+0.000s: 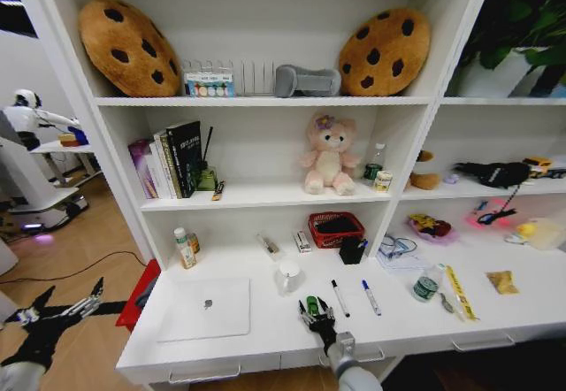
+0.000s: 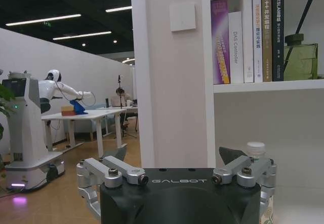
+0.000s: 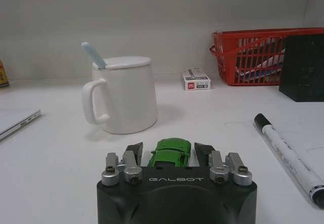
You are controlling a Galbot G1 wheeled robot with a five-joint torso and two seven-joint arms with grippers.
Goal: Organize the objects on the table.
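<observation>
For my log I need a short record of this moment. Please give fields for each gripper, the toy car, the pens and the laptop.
right gripper: low over the table, fingers open on both sides of the green toy car
left gripper: off the table's left end, open, holding nothing
marker pens: two, lying right of the car
laptop: closed, left of the car

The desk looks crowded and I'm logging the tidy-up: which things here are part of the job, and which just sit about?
Job:
- table
- green toy car, between the open right gripper's fingers

Lying about:
- silver laptop
- two marker pens
- tan scrap
- white mug
- red basket
- pink bear
- cookie cushions
- left gripper, off the desk's left end
</observation>
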